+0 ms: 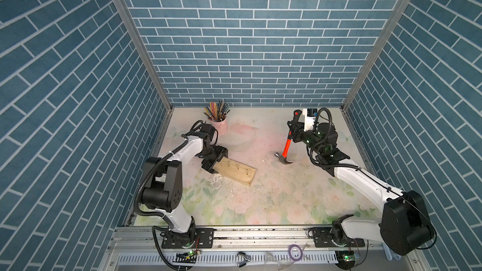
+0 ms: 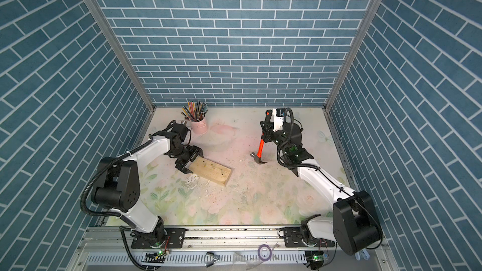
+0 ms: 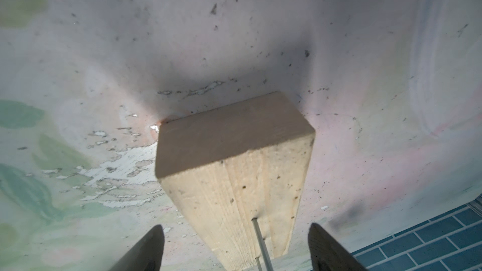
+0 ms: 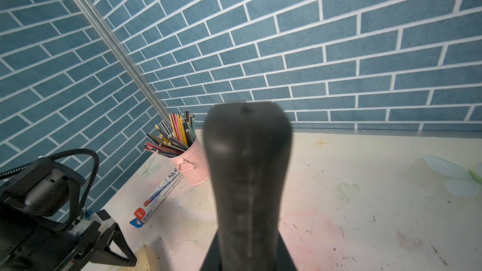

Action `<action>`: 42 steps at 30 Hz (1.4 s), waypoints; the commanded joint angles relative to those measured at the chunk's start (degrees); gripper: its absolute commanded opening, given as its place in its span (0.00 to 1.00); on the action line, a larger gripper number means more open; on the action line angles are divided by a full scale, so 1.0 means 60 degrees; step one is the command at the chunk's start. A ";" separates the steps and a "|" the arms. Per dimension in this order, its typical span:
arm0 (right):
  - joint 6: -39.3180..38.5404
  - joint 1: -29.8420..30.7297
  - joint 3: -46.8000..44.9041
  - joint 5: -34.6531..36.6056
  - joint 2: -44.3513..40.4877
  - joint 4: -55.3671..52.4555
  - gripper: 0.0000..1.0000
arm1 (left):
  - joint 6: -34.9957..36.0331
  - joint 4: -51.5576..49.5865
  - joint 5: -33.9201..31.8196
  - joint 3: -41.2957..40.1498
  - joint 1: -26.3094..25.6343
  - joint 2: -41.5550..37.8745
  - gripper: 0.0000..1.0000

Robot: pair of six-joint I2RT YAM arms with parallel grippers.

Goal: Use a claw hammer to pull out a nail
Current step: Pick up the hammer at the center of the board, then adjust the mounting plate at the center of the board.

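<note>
in both top views, the right claw (image 1: pixel 296 130) grips the claw hammer (image 1: pixel 287 144) by its black handle, head down near the tabletop (image 1: pixel 260 204), well apart from the wooden block (image 1: pixel 236 172). the left claw (image 1: pixel 217 163) stands wide astride the block's end. left wrist: both fingers (image 3: pixel 146 251) sit clear of the block, with a nail (image 3: pixel 260 241) standing in it. right wrist: the blurred handle fills the centre, with a pink pencil cup (image 4: pixel 193 162) behind.

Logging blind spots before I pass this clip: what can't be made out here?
- Right wrist view: claw hammer handle, blurred, fills the centre; head outside the frame.
- Left wrist view: one nail cut off by the lower edge.
- Both top views: nails in the wooden block too small to judge depth.
</note>
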 commanded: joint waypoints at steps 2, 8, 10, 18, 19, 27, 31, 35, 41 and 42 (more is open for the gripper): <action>-0.0151 -0.0057 0.0023 0.0094 -0.0501 0.0662 0.00 | -0.0298 0.0602 0.0287 0.0027 0.0011 0.0304 0.87; -0.0177 -0.0102 -0.0004 0.0190 -0.0547 0.0573 0.00 | 0.0027 0.0350 0.0133 0.0184 -0.0099 0.0694 0.87; -0.0182 -0.0143 -0.0001 0.0212 -0.0534 0.0573 0.00 | 0.0111 0.0313 0.0062 0.0141 -0.0173 0.0749 0.87; -0.0180 -0.0181 0.0007 0.0166 -0.0500 0.0562 0.00 | 0.0632 -0.0039 -0.0286 0.0624 -0.0497 0.1207 0.87; -0.0205 -0.0191 -0.0015 0.0181 -0.0504 0.0558 0.00 | 0.0713 -0.0064 -0.0363 0.0732 -0.0534 0.1253 0.87; -0.0407 -0.0287 0.0014 0.0095 -0.0658 0.0418 0.00 | 0.1570 0.0417 -0.0641 0.1388 -0.1091 0.1840 0.87; -0.0413 -0.0277 -0.0008 0.0104 -0.0760 0.0326 0.00 | 0.2292 0.0671 -0.0682 0.2094 -0.1648 0.2419 0.87; -0.0440 -0.0284 -0.0023 0.0179 -0.0924 0.0127 0.00 | 0.2907 0.0730 -0.0905 0.2979 -0.2353 0.2965 0.87; -0.0484 -0.0285 0.0007 0.0393 -0.1183 -0.0290 0.00 | 0.3778 0.0583 -0.1173 0.3965 -0.3239 0.3700 0.87; -0.0486 -0.0285 -0.0003 0.0437 -0.1237 -0.0351 0.00 | 0.3882 0.0613 -0.1200 0.3997 -0.3374 0.3780 0.87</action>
